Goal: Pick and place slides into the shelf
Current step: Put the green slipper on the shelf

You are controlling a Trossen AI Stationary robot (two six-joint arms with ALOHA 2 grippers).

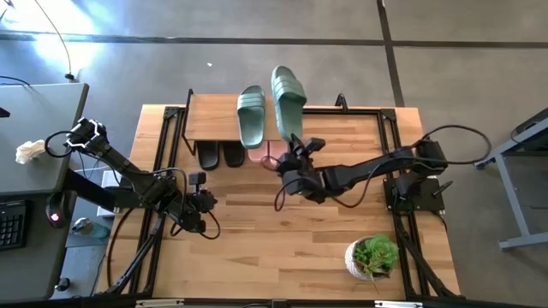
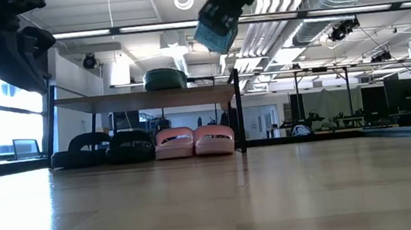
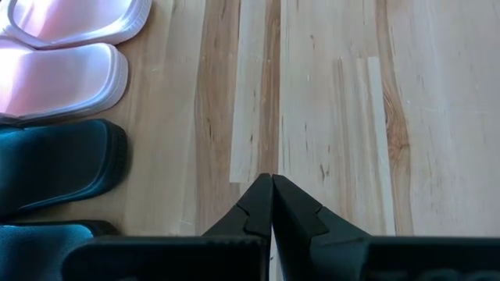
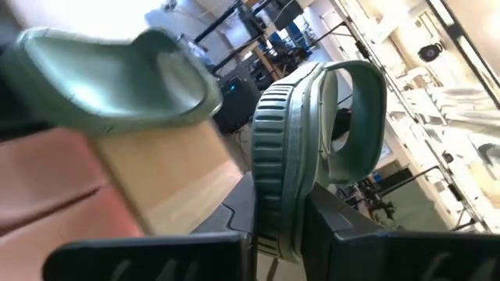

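The shelf (image 1: 214, 118) stands at the table's far edge, and one sage green slide (image 1: 251, 115) lies flat on its plank top. Under the plank, a black pair (image 2: 109, 148) and a pink pair (image 2: 193, 141) rest on the table. My right gripper (image 1: 294, 147) is shut on a second green slide (image 1: 288, 94), held in the air by the shelf's right end. My left gripper (image 1: 204, 204) is shut with nothing in it, above bare table near the left; the black (image 3: 55, 160) and pink (image 3: 62, 78) heels show ahead of it. My right gripper pinches the green slide's heel end (image 4: 275, 204) between its two fingers (image 4: 348, 226), one on each face of the sole. The fingers come level from the table's near side and lie along the slide. The slide is lifted clear, rolled partly onto its edge, toe and strap (image 4: 359, 117) pointing toward the far edge.
A potted plant (image 1: 373, 257) stands near the table's near right corner. The shelf's black metal frame (image 2: 239, 111) marks its right end. A grey desk (image 1: 34, 154) with a keyboard sits beyond the table's left edge. Bare wood lies between the arms.
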